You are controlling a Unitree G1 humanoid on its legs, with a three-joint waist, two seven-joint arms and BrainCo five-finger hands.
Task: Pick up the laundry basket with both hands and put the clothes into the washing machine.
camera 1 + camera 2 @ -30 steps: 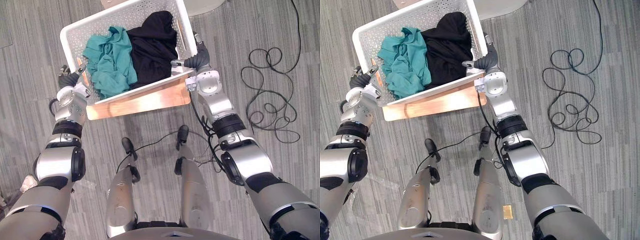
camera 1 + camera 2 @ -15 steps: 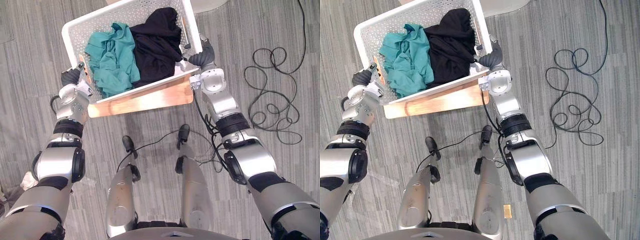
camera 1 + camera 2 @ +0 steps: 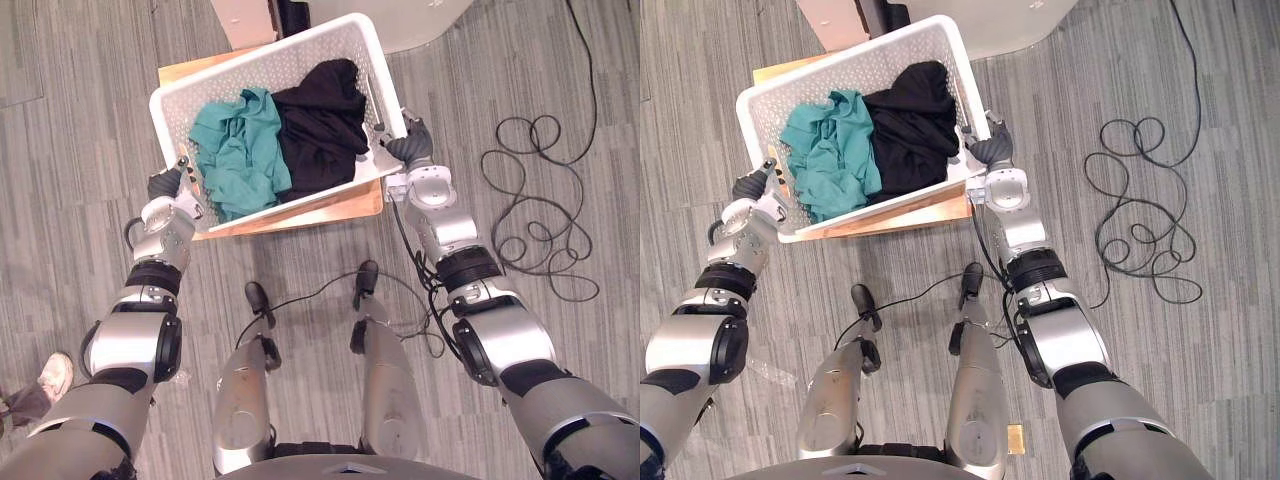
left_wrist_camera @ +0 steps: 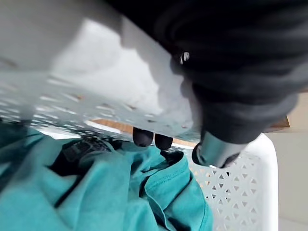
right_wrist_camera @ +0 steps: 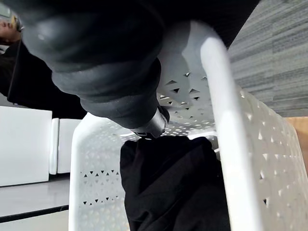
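The white perforated laundry basket [image 3: 262,48] rests on a low wooden board [image 3: 340,207]. In it a teal garment [image 3: 236,150] lies beside a black garment [image 3: 322,118]. My left hand [image 3: 168,187] is at the basket's left side; in the left wrist view its dark fingertips [image 4: 144,137] curl under the rim above the teal cloth [image 4: 96,192]. My right hand [image 3: 410,150] holds the right side, with its fingers hooked over the rim [image 5: 226,120] next to the black garment [image 5: 173,187].
A white-grey machine body [image 3: 425,15] stands just beyond the basket, with a beige box [image 3: 245,20] to its left. A person's shoe [image 3: 55,375] is on the floor at the lower left. Grey striped carpet surrounds the board.
The camera has shifted, so the basket shows farther down and smaller. Both hands have closed in on the basket's side rims, and the left hand's fingers have curled tight.
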